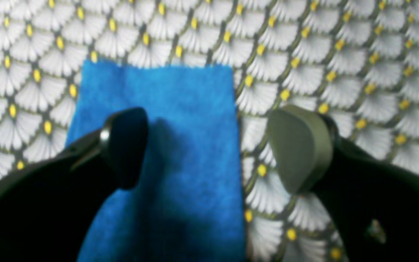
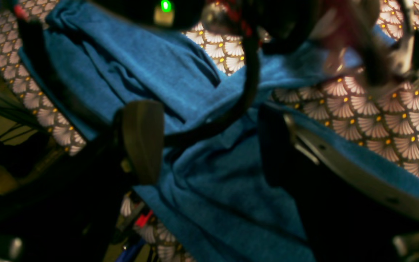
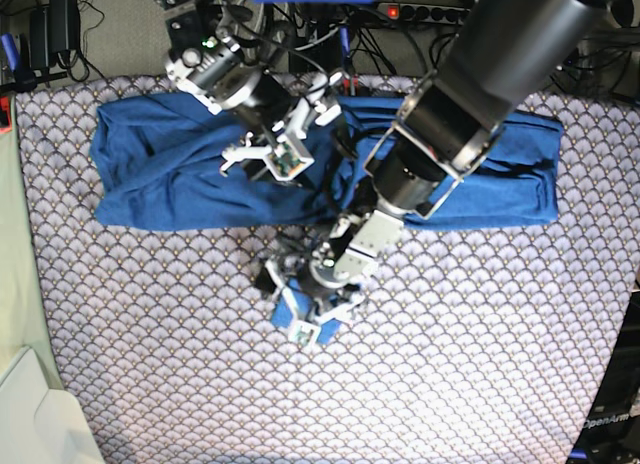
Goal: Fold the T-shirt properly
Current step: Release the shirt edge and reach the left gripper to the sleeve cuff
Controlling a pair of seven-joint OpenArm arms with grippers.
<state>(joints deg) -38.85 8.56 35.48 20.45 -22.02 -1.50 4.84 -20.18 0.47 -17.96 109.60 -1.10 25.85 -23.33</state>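
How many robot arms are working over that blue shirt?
2. The left arm reaches in from the top right toward the shirt's sleeve end; the right arm hangs over the shirt's middle, top left.

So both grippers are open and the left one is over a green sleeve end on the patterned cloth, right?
Not quite: the sleeve is blue, not green, as the left wrist view shows. Both the left gripper and right gripper are open, above the patterned cloth.

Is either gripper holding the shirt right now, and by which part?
Neither. The left gripper stands open over a sleeve end of the T-shirt; the right gripper is open above its bunched middle.
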